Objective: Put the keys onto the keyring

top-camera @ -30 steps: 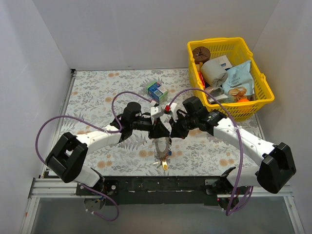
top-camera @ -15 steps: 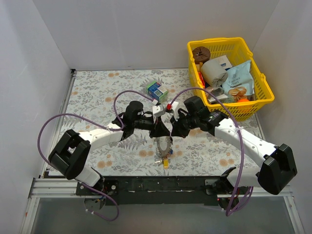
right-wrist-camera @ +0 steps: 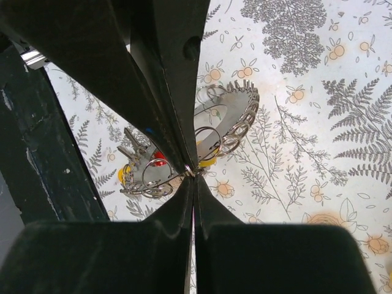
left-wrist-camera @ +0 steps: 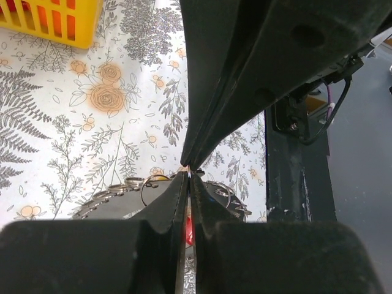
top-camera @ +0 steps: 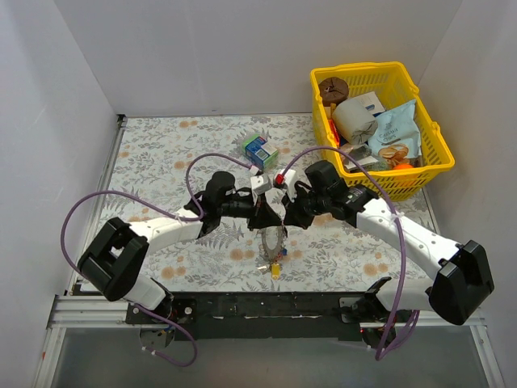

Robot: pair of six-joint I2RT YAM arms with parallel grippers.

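L gripper (left-wrist-camera: 188, 177) & R gripper (right-wrist-camera: 193, 174) both pinched tight, tips meeting at keyring (right-wrist-camera: 242, 101) far edge. Bunch of keys (right-wrist-camera: 144, 168) at its near edge.

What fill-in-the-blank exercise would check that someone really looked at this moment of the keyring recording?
1. The left hand and the right hand meet tip to tip, and both are ____.
2. In the top view's picture, the keys cluster just ____ the keyring.
3. The brown disc lies in the ____ basket.
4. The blue-green carton stands ____ that basket.
Missing words: shut; below; yellow; outside.
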